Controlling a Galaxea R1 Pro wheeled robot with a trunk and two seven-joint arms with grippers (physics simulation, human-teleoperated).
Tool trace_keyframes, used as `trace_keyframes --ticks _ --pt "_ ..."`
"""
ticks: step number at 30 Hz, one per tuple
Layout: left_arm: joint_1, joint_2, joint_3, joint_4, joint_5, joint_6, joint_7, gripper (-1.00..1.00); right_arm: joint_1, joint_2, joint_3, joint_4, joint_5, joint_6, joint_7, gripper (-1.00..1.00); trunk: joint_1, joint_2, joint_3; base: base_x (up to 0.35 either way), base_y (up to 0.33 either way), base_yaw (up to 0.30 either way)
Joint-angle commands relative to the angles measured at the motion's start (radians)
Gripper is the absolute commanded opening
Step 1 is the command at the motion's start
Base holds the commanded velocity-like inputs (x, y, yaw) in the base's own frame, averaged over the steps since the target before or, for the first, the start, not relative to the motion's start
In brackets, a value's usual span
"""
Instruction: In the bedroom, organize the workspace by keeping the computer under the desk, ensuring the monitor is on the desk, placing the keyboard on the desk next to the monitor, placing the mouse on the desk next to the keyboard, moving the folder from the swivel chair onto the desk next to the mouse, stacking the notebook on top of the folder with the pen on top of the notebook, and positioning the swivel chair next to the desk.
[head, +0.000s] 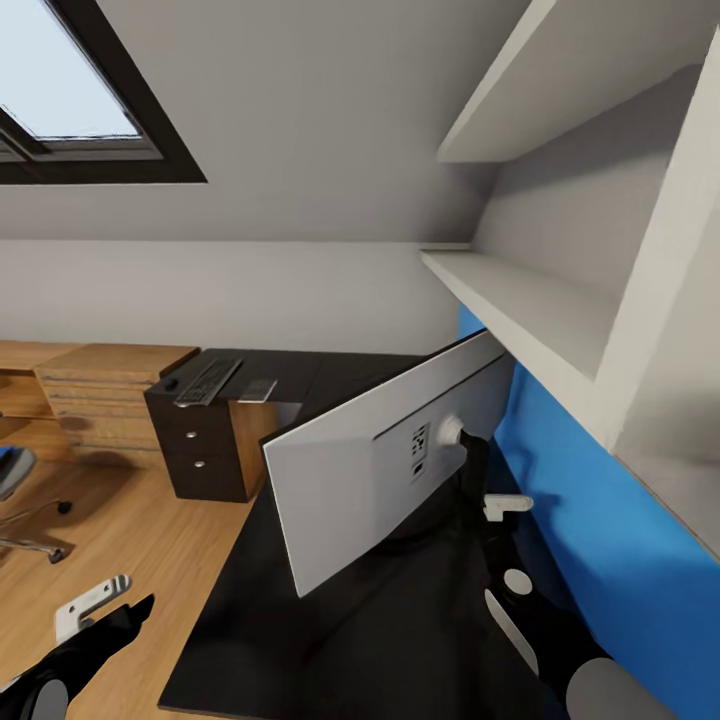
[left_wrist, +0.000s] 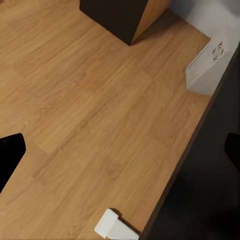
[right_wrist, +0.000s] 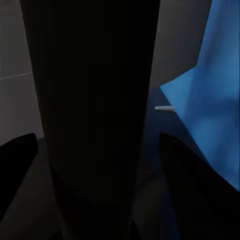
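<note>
monitor (head: 370, 470): standing on the near wing of the desk (head: 330, 640), grey back facing the camera, panel tilting; the screen side is facing away toward the room.
monitor stand (right_wrist: 90, 120): dark post rising right between the right gripper's fingers in the right wrist view; the gripper is looking closed on it, though actual pad contact is not resolving.
handling: judging it wide, stiff and top-heavy, with a fragile panel. Best hold is the stand neck near the round hub, not the thin panel edge; turning it slowly is advisable since the wide panel is likely swinging near the shelf.
right gripper (head: 478, 470): reaching up behind the monitor at the stand, arm coming in along the blue wall panel (head: 600, 520).
left gripper (head: 105, 610): hanging low over the wooden floor (left_wrist: 90, 100) beside the desk edge, holding nothing; how far its fingers are spread is not readable.
keyboard (head: 207, 381): lying on the far wing of the desk above the drawers, well apart from the monitor.
small flat item (head: 257, 389): just beside the keyboard, too small to identify.
swivel chair (head: 25, 500): partly in view at the left edge, chrome base on the floor, away from the desk.
shelves (head: 540, 300): white, overhanging the monitor's top corner closely.
risk: the panel could be clipping the shelf, or the monitor tipping, if it gets rotated fast.
</note>
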Motion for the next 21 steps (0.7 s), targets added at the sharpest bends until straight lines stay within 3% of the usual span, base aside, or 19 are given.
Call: trace_keyframes --ticks 1,5,12,13,21 --pt "-0.001 -0.001 0.002 -0.001 0.010 0.006 0.005 1.00 -0.001 -0.003 0.010 0.006 -0.033 -0.011 -0.010 -1.00 0.001 0.000 -0.001 0.289 0.000 0.000" --pt "-0.001 -0.002 0.000 -0.001 0.010 0.006 0.005 1.00 -0.001 -0.003 0.010 0.005 -0.033 -0.011 -0.010 -1.00 0.001 0.000 -0.001 0.250 0.000 0.000" --pt "-0.001 -0.001 0.000 -0.001 0.010 0.006 0.005 1.00 -0.001 -0.003 0.010 0.005 -0.033 -0.010 -0.008 -1.00 0.001 0.000 -0.001 0.030 0.000 0.000" --pt "-0.001 0.000 0.001 -0.001 0.010 0.006 0.005 1.00 -0.001 -0.003 0.010 0.006 -0.032 -0.010 -0.008 1.00 0.001 0.000 -0.001 0.004 0.000 0.000" --pt "-0.001 0.001 0.004 -0.003 0.010 0.006 0.005 1.00 -0.001 -0.003 0.010 0.007 -0.033 -0.009 -0.008 1.00 0.001 0.000 -0.001 0.001 0.000 0.000"
